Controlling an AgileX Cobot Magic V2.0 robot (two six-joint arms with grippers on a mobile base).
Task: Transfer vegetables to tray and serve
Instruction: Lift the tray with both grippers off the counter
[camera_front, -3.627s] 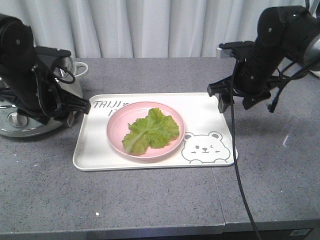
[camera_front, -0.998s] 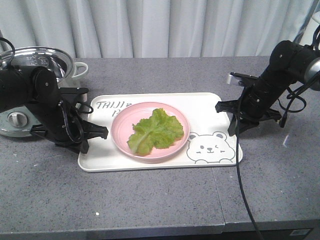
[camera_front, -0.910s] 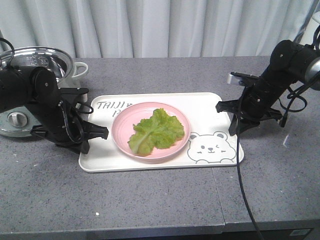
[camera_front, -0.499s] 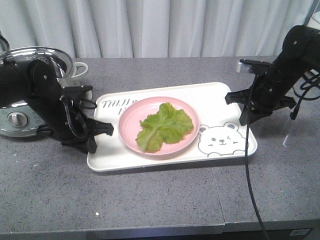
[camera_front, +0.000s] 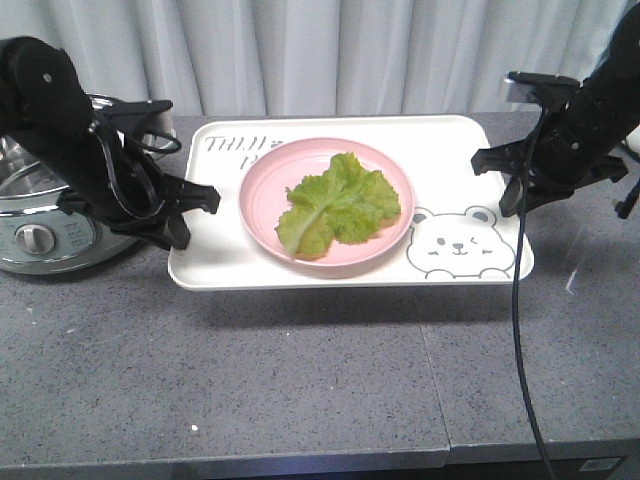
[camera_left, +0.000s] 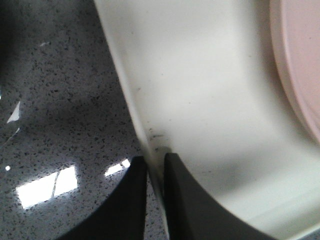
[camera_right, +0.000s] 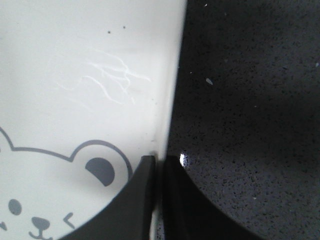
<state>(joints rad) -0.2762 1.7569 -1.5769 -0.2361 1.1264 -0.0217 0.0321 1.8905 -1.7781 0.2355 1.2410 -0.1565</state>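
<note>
The cream-white tray (camera_front: 240, 262) with the bear drawing hangs above the grey counter and casts a shadow below it. On it sits a round pink plate (camera_front: 262, 200) holding the light-green lettuce vegetables (camera_front: 340, 200). My left gripper (camera_front: 190, 215) is shut on the tray's left rim (camera_left: 150, 140), one finger under and one over. My right gripper (camera_front: 508, 190) is shut on the tray's right rim (camera_right: 167, 115) beside the bear's ear. The tray tilts slightly, with its near edge lower.
A steel pot-shaped cooker (camera_front: 35, 235) with a dial stands on the counter at the far left, just behind my left arm. A white curtain hangs behind the counter. A black cable (camera_front: 520, 330) drops from my right arm across the counter's front.
Both arms have lifted the tray off the counter and carried it up and slightly right. The plate and lettuce have ridden along with it.
</note>
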